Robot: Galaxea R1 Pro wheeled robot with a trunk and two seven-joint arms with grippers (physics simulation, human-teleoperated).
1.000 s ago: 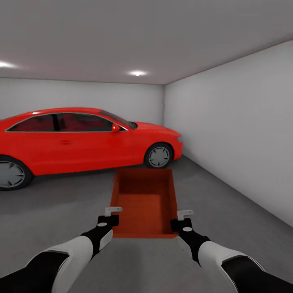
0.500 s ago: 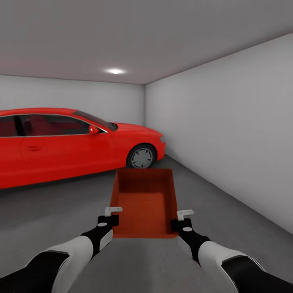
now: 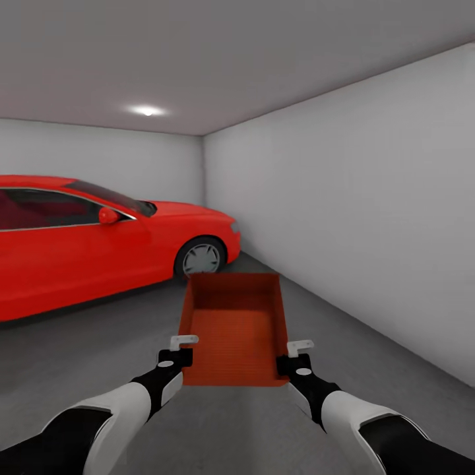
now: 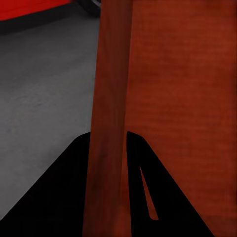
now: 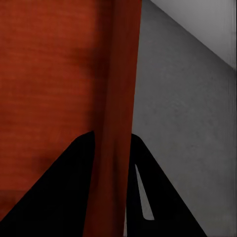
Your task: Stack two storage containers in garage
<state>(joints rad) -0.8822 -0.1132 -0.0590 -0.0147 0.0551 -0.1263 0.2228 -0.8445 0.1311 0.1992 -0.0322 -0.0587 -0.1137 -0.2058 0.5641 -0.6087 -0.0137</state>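
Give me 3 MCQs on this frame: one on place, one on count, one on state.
1. Where does the car stand relative to the storage container?
A. ahead and to the left
B. to the right
C. behind the robot

2. How many bins show?
A. none
B. one
C. two

3. How is the bin held?
A. left gripper alone
B. resting on the floor
C. both grippers, one on each side wall

Key:
1 A, the car fills the head view's left.
2 B, one bin between the arms.
3 C, each wrist view shows a wall between that gripper's fingers; both grippers.
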